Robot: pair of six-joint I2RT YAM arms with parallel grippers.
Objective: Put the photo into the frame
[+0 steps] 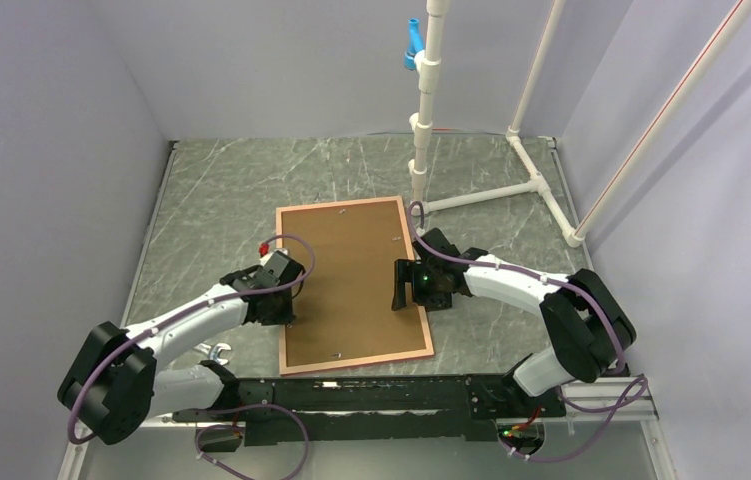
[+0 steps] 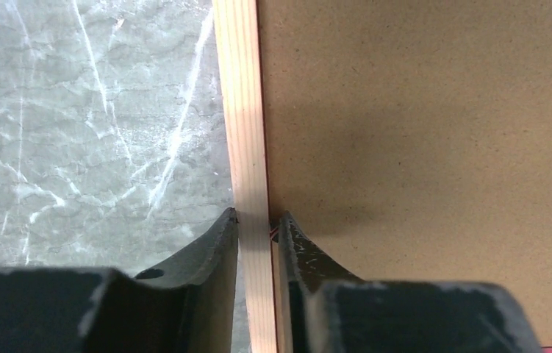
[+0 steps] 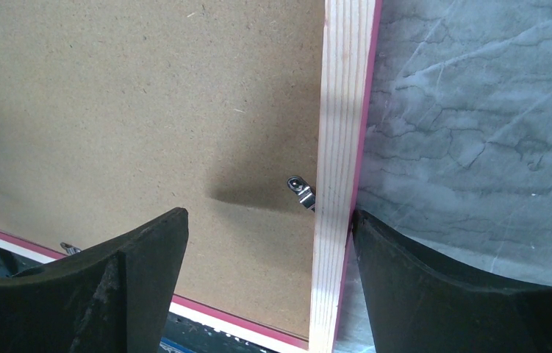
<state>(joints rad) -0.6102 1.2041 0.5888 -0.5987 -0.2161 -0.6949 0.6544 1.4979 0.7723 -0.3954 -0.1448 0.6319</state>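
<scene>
The frame (image 1: pixel 361 362) lies face down on the marble table, its pale wood rail with pinkish-red edge surrounding a brown backing board (image 1: pixel 351 280). The photo is hidden. My left gripper (image 1: pixel 284 303) sits on the frame's left rail (image 2: pixel 243 110), and in the left wrist view that gripper (image 2: pixel 259 220) is shut on it, one finger outside, one on the board side. Over the right rail (image 3: pixel 340 110) my right gripper (image 1: pixel 412 295) stands open. Its (image 3: pixel 269 220) outer finger touches the rail's outside. The inner finger hovers over the board (image 3: pixel 111 95).
A metal retaining tab (image 3: pixel 300 190) lies on the board by the right rail. A white pipe stand (image 1: pixel 431 120) with a blue fitting (image 1: pixel 412 45) rises behind the frame. Grey walls close both sides. A small metal piece (image 1: pixel 213 352) lies near the left arm's base.
</scene>
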